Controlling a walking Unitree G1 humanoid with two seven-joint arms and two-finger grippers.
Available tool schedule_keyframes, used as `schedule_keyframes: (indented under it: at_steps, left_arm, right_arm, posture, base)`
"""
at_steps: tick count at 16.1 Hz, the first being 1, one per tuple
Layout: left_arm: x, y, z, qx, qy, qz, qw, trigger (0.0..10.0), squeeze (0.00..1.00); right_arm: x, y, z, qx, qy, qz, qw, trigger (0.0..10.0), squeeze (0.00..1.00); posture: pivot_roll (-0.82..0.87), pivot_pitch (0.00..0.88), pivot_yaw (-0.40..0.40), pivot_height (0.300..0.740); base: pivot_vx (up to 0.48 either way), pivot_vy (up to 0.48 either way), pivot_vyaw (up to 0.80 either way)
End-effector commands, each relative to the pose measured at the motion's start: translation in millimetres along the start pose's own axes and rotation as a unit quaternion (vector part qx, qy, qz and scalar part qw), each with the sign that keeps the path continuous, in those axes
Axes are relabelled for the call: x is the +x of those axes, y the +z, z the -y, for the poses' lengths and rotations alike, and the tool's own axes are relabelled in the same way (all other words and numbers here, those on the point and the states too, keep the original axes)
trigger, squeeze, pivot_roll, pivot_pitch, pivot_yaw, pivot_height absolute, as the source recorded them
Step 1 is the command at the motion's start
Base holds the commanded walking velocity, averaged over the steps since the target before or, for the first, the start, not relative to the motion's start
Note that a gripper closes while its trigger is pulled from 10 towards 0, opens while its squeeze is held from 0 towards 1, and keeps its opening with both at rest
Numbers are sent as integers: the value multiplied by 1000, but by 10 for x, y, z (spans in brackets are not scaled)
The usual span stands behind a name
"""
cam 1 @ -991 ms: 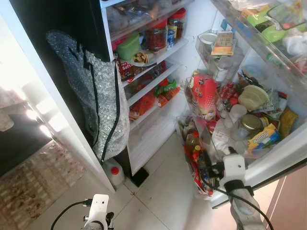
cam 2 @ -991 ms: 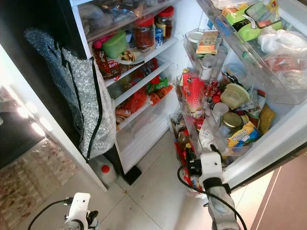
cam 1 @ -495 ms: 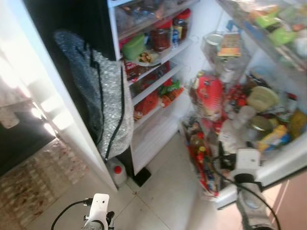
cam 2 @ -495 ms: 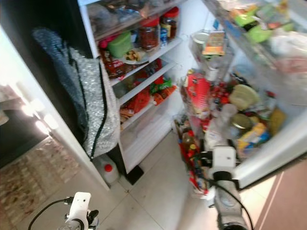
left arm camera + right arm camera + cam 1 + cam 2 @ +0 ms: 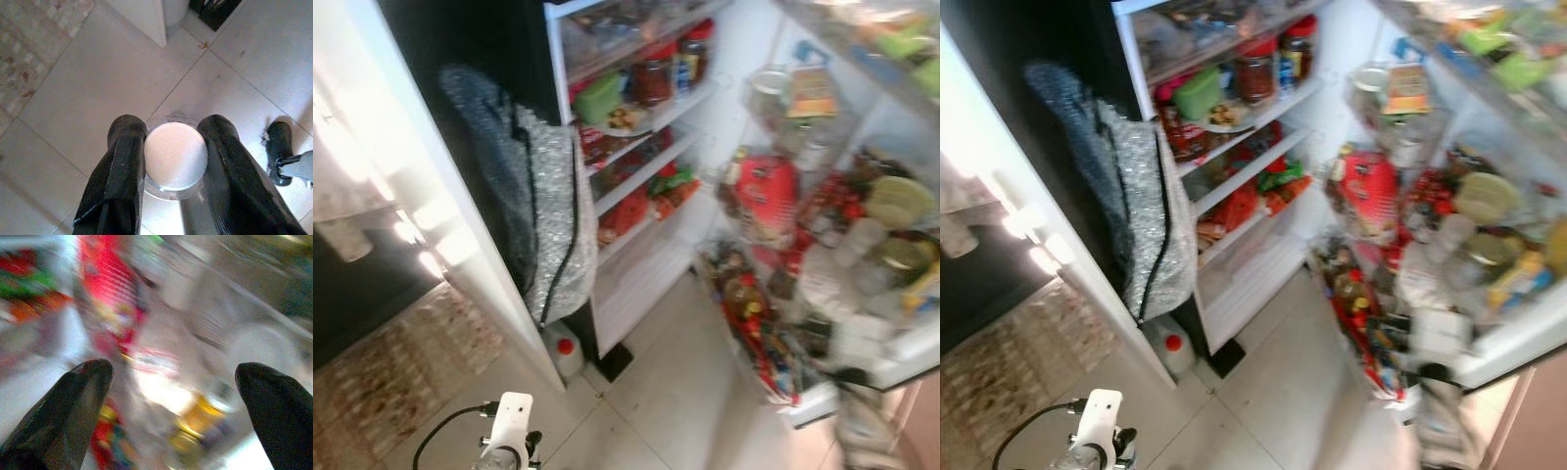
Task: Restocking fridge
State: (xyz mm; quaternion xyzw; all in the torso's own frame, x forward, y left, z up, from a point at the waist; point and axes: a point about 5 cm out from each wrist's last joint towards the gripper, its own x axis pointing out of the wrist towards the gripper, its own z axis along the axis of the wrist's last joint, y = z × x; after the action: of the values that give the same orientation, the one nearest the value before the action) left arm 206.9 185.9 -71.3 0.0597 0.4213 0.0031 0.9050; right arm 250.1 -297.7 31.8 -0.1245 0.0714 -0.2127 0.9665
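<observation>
The whole head view has slid since a second ago, so the camera has turned left: the open fridge [image 5: 1234, 186] and its packed door shelves [image 5: 1449, 245] now sit further right and are blurred. The right arm, sharp and low in front of the door a second ago, is now a smear at the door's lower edge, and its right gripper [image 5: 176, 396] stands wide apart before the blurred red packets and bottles of the door shelves, holding nothing. The left gripper [image 5: 175, 161] hangs low over the tiled floor [image 5: 98, 98], its fingers [image 5: 122, 166] closed on a clear jar [image 5: 176, 156] with a white lid, as before.
</observation>
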Motion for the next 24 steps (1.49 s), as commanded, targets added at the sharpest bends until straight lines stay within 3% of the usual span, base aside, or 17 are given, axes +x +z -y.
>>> schedule_keyframes:
  at_steps: [1, 3, 6, 9, 11, 14, 15, 16, 17, 18, 21, 24]
  left_arm:
    - [-13, -84, 2, 10, -4, -18, 1000, 10000, 0]
    - [-12, -81, 23, 5, -5, -18, 1000, 10000, 0]
    - [-3, -50, 75, -4, -8, -14, 1000, 10000, 0]
    - [11, 13, 107, -7, -9, -9, 1000, 10000, 0]
    - [18, 47, 135, -5, -11, -5, 1000, 10000, 0]
    - [26, 89, 152, -4, -13, -1, 1000, 10000, 0]
    - [29, 100, 171, -3, -15, -2, 1000, 10000, 0]
    - [29, 100, 176, -4, -16, -2, 1000, 10000, 0]
    - [30, 101, 176, -4, -16, -2, 1000, 10000, 0]
    - [27, 81, 189, 6, -23, -7, 1000, 10000, 0]
    - [32, 107, 171, 8, -23, -5, 1000, 10000, 0]
    - [44, 171, 133, 10, -21, 0, 1000, 10000, 0]
  right_arm:
    - [-41, -103, 116, 1, -22, -27, 999, 10000, 0]
    - [-27, -172, 465, -42, -52, -61, 996, 10000, 0]
    - [23, -131, 883, -64, -107, -87, 988, 10000, 0]
    - [46, -129, 970, -77, -117, -108, 984, 10000, 0]
    - [-30, -269, 976, -75, -133, -154, 976, 10000, 0]
    - [-126, -470, 751, -36, -100, -210, 972, 10000, 0]
    - [-159, -546, 356, -22, -14, -221, 975, 10000, 0]
    - [-151, -525, 212, -7, 12, -209, 978, 10000, 0]
    - [-145, -514, 172, 2, 17, -205, 979, 10000, 0]
    - [-95, -404, -100, 33, 60, -169, 983, 10000, 0]
    - [-49, -298, -298, 36, 96, -143, 984, 10000, 0]
    - [10, -226, -326, 43, 98, -133, 985, 10000, 0]
  posture:
    - [-147, 112, 23, 740]
    - [-143, 111, 0, 740]
    - [-146, 107, -14, 740]
    - [-166, 93, -22, 740]
    - [-167, 83, -18, 740]
    - [-180, 61, -8, 740]
    - [-179, 48, -3, 740]
    - [-183, 41, 2, 740]
    - [-186, 41, 3, 740]
    - [-196, 35, 8, 740]
    - [-183, 25, 1, 740]
    - [-188, 0, 5, 740]
  base:
    - [0, 0, 0]
    - [0, 0, 0]
    - [0, 0, 0]
    - [0, 0, 0]
    - [0, 0, 0]
    - [0, 0, 0]
    - [0, 0, 0]
    - [0, 0, 0]
    - [0, 0, 0]
    - [0, 0, 0]
    - [0, 0, 0]
    - [0, 0, 0]
